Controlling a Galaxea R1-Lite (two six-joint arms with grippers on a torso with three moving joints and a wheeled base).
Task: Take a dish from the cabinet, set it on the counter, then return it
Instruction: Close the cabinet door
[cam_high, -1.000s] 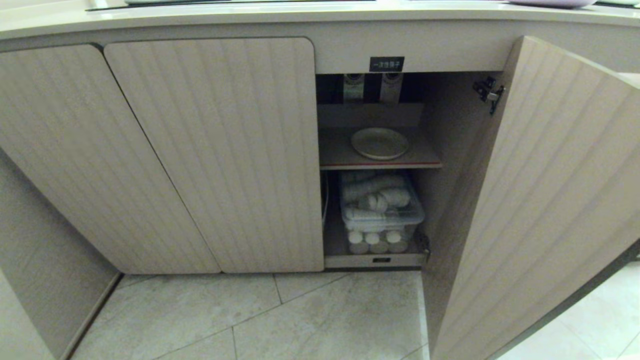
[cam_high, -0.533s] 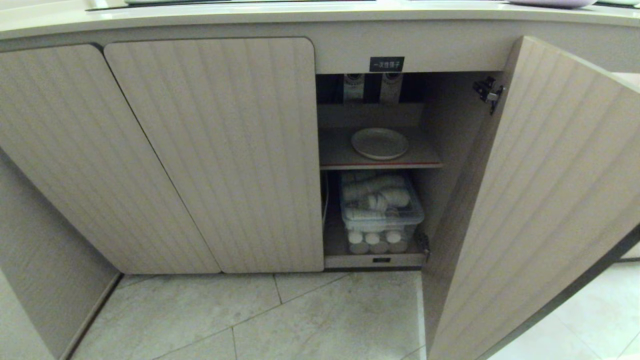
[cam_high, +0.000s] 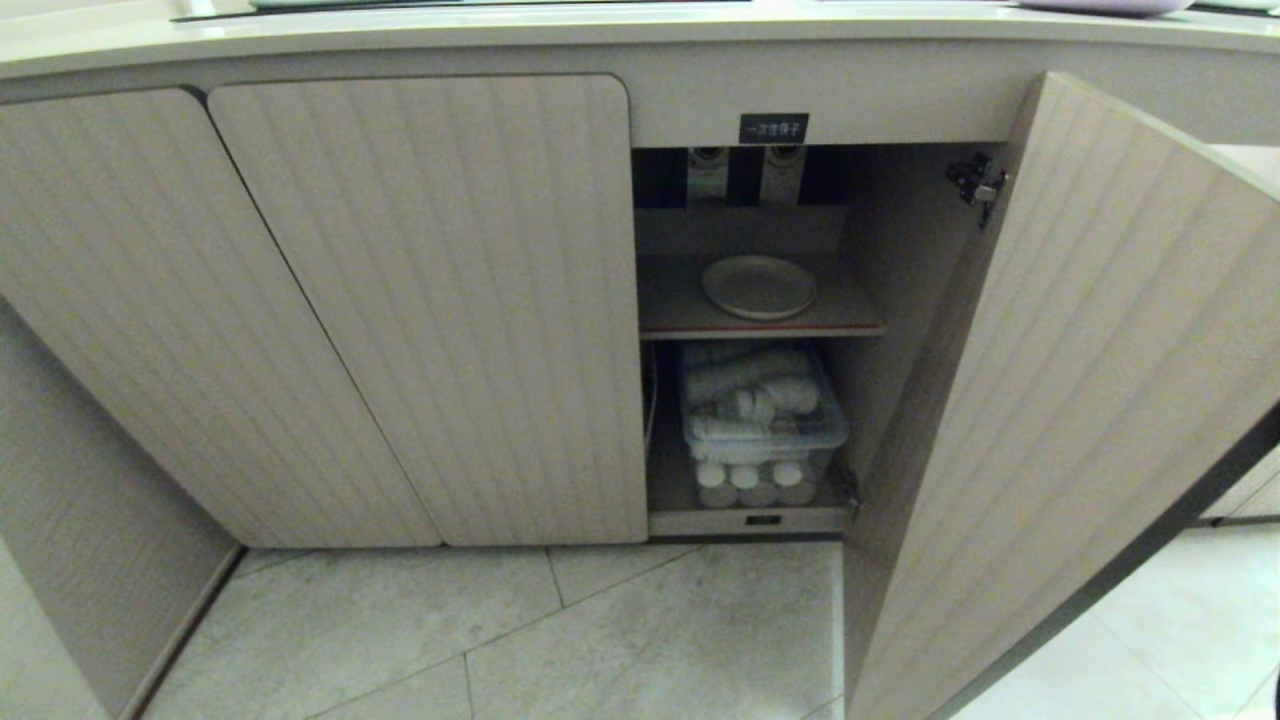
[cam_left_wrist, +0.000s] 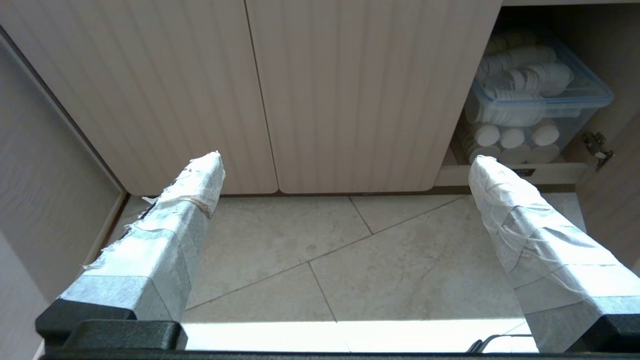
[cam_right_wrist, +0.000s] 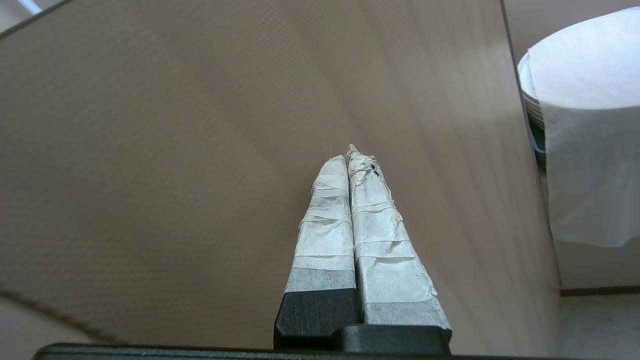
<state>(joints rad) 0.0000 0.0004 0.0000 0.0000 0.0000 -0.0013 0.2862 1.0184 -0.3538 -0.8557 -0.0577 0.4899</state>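
The dish (cam_high: 759, 287), a round cream plate, lies flat on the inner shelf of the cabinet (cam_high: 420, 300), under the black label. The right-hand door (cam_high: 1080, 400) stands open toward me. The counter (cam_high: 500, 35) runs along the top. My right gripper (cam_right_wrist: 350, 152) is shut with nothing in it, its taped tips close to the door's far face (cam_right_wrist: 200, 150); it does not show in the head view. My left gripper (cam_left_wrist: 347, 160) hangs open and empty over the floor tiles before the closed doors.
A clear lidded box of white cups (cam_high: 765, 410) fills the space under the shelf. White-draped stacked items (cam_right_wrist: 585, 125) stand in a niche beyond the door. A door hinge (cam_high: 978, 182) juts out at the top of the opening. Pale floor tiles (cam_high: 600, 630) lie in front.
The open door's free edge has swung a little leftward, toward the opening, and more floor shows at the lower right. The dish has not moved.
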